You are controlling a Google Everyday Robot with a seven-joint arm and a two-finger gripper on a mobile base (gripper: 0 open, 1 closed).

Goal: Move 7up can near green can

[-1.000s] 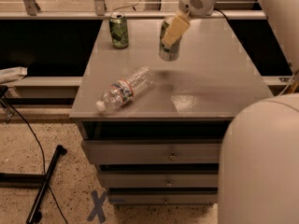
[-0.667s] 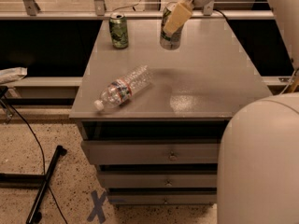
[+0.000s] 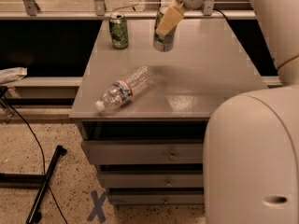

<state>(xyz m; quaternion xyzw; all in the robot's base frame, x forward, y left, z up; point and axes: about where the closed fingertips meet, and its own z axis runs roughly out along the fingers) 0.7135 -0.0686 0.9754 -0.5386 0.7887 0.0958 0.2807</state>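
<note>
The green can (image 3: pixel 118 30) stands upright at the back left of the grey cabinet top (image 3: pixel 210 64). My gripper (image 3: pixel 167 22) is shut on the 7up can (image 3: pixel 163 40), a pale silver-white can with green patches. It holds the can tilted in the air above the back middle of the top, to the right of the green can. A cream finger (image 3: pixel 169 19) covers the can's upper part.
A clear plastic water bottle (image 3: pixel 124 88) lies on its side near the front left of the top. Drawers sit below the front edge. My arm's large pale body (image 3: pixel 252 157) fills the right foreground. A rail runs behind the cabinet.
The gripper has carried the 7up can up and to the left, toward the back of the top and closer to the green can. The bottle and green can have not moved.
</note>
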